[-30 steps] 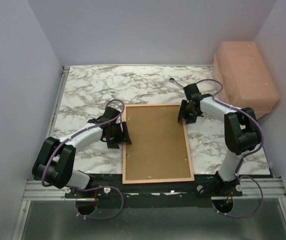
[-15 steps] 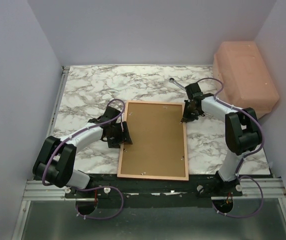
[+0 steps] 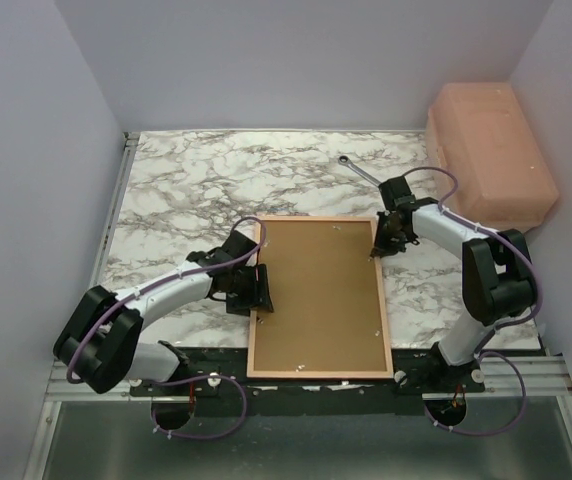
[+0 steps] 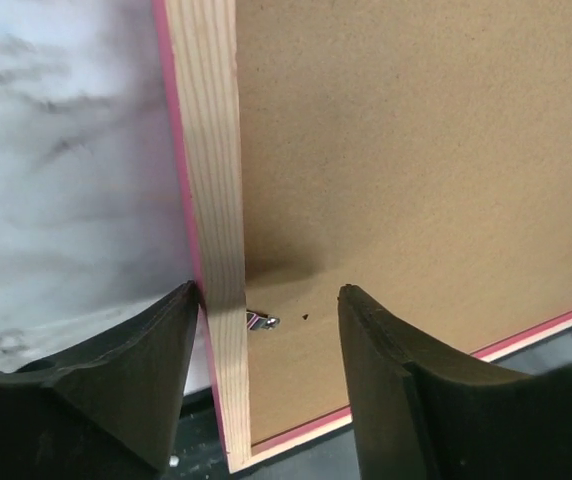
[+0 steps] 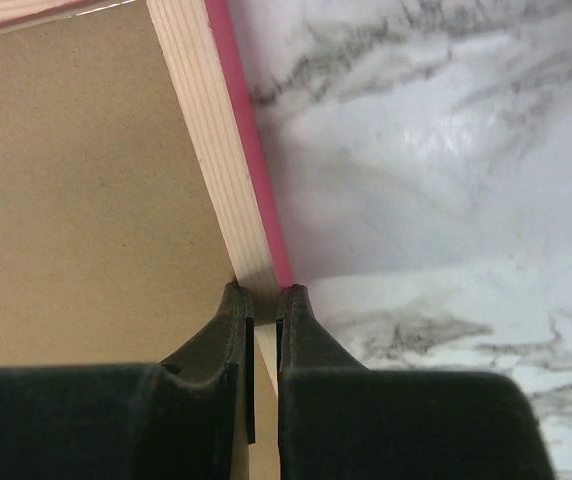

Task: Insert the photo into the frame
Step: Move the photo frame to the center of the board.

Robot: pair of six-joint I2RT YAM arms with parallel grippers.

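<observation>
Right pincer (image 5: 264,300) is pressed nearly together, pinching the frame (image 3: 316,373) by its thin side rail; the brown backing (image 3: 318,290) lies just to its left and bare table (image 3: 196,185) to its right. Left pincer (image 4: 271,295) stands spread, straddling the opposite rail, with one finger outside by the pink edge and the other over the backing. It grips nothing yet. The frame lies face down between the two pincers, wood side up. The photo shows in no view, so I cannot tell whether it sits under the backing.

Risks, as I judge them:
- The right pinch is narrow and holds one rail only, so a lift or pull could let the frame swing or slip out.
- The frame's end nearest the arm bases seems to jut past the table edge, so a further drag that way could tip it off.
- If the left pincer closes off-centre, it may shove the rail sideways against the right hold.
- If the backing is not locked in, tilting could spill it.

A second ago the frame sat skewed and farther from the bases. It is now squared and drawn nearer to them. The right pincer, then spread, has clamped on, and the left, already astride its rail, has moved toward the bases.
</observation>
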